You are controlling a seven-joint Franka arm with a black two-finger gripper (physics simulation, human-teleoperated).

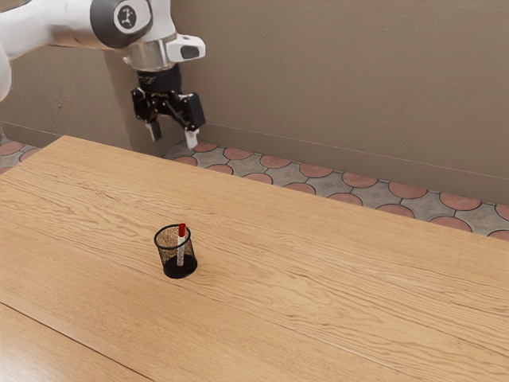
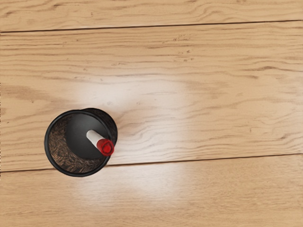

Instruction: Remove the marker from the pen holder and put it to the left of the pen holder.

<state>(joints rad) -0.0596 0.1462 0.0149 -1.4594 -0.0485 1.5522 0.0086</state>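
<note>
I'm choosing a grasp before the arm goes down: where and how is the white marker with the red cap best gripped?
Probably at the red cap, from above, with the open gripper. The marker stands tilted, cap up, its cap rising above the rim of the black mesh pen holder, while the wall surrounds its white body.

There is 1 marker [image 1: 181,243], 1 pen holder [image 1: 165,253], 1 table [image 1: 334,286] and 1 arm [image 1: 60,24].

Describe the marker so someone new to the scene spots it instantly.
On the wooden table stands one black mesh pen holder. The marker leans inside it, red cap up at the rim. Its white body and red cap set it apart from the black mesh.
</note>
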